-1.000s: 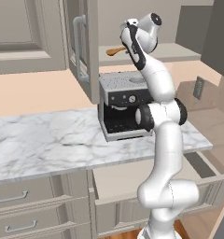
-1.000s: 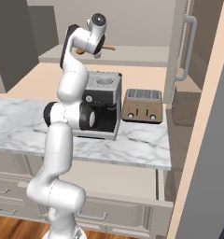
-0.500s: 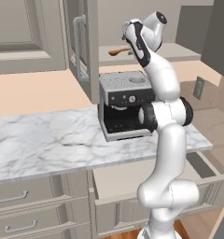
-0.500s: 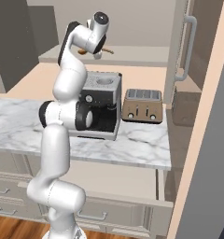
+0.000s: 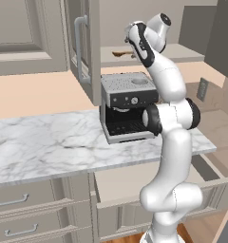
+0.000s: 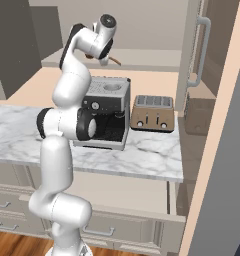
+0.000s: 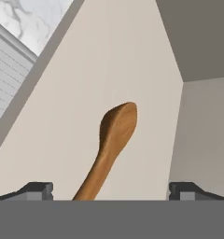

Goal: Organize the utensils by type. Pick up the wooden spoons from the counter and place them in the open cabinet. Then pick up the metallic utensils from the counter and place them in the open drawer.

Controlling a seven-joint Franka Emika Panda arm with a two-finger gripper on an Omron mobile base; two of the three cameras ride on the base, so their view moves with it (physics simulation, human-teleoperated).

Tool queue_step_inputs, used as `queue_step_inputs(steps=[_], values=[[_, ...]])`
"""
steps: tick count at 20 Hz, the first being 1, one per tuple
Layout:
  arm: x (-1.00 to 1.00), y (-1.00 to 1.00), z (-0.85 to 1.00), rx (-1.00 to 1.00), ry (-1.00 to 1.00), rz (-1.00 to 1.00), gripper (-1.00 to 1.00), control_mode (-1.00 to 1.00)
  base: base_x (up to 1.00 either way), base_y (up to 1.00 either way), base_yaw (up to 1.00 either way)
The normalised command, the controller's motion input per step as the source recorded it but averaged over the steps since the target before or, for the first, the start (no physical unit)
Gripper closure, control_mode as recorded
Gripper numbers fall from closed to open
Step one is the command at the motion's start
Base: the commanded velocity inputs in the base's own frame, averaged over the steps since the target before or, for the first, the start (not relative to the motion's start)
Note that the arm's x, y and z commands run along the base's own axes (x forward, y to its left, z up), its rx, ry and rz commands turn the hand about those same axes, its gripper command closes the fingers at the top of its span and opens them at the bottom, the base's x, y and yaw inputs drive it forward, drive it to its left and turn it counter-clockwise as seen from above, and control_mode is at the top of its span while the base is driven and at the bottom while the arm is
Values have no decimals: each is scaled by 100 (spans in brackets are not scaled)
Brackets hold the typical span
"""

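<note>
An orange-brown wooden spoon (image 7: 116, 135) is tilted in the air just above the pale shelf of the open cabinet (image 5: 182, 51). Its bowl points away from my hand and its handle runs back between my fingers. My gripper (image 7: 111, 189) is open, with both fingertips well clear of the handle. From the base views the spoon (image 5: 119, 53) (image 6: 113, 61) is falling to the shelf just under my raised hand (image 5: 135, 40). Below, the drawer (image 5: 128, 182) (image 6: 117, 192) stands pulled out under the marble counter (image 5: 49, 142) (image 6: 147, 155).
A coffee machine (image 5: 128, 107) stands on the counter right under the shelf, with a toaster (image 6: 153, 113) beside it. The cabinet door (image 5: 82, 42) hangs open to the left of my hand. Grey upper cupboards flank the shelf.
The spoon has tilted and is falling to the shelf. My hand and upper arm have drawn back from it slightly, with the gripper opening to let it go.
</note>
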Motion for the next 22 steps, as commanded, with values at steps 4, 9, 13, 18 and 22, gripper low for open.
queue_step_inputs(steps=[4,9,13,18,22], values=[[37,0,10,0,-2,0,-100,-100,0,0,0],[44,0,17,0,-12,5,-100,-100,0,0,0],[45,-1,23,0,-13,12,-100,-100,0,0,0],[20,0,6,-4,-9,16,-100,-100,0,0,0],[-27,0,0,-3,0,21,-100,-100,0,0,0]])
